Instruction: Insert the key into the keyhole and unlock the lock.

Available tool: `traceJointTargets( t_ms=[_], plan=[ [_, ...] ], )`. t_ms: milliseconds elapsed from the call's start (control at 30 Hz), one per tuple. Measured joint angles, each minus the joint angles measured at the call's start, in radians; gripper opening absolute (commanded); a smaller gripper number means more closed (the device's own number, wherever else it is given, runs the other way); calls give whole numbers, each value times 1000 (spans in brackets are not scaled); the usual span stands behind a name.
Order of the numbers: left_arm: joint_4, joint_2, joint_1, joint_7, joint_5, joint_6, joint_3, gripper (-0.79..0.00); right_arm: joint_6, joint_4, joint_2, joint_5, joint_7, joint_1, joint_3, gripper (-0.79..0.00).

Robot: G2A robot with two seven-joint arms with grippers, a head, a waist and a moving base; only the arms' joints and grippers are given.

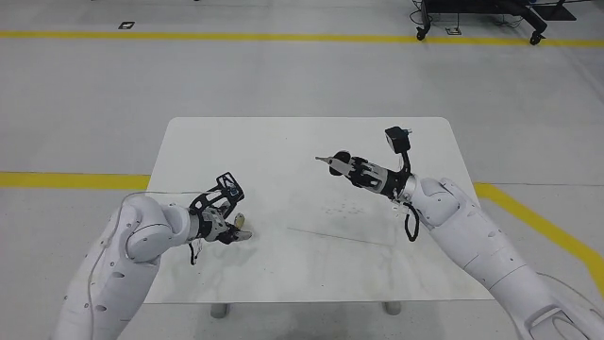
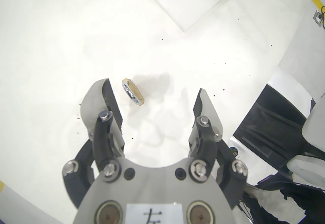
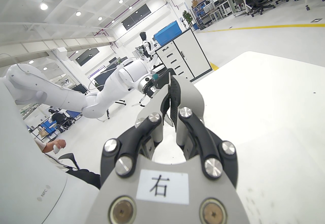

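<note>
Over table (image 1: 283, 142), left end effector (image 2: 152, 85) agape above lock (image 2: 132, 91), right end effector (image 3: 170, 82) closed aloft

I see the lock (image 2: 133, 91) with a dull brass-coloured body and a glossy chromed shackle. The bench (image 2: 63, 44) looks smooth and matt white, flecked with dark specks. Both sets of jaws show matt grey metal plates, black ribbed rubber-like pads (image 2: 113, 100) and shiny steel screws.
</note>
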Motion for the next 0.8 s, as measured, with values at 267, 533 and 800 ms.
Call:
traceJointTargets(
  t_ms=[267, 533, 800],
  plan=[
    [60, 3, -34, -7, 12, 24, 40, -376, 0, 0, 0, 0, 0, 0, 0, -785],
    [110, 2, -71, 13, 11, 44, 72, -468, 0, 0, 0, 0, 0, 0, 0, -785],
    [152, -4, -132, 5, 10, 70, 130, -785, 0, 0, 0, 0, 0, 0, 0, -785]
  ],
)
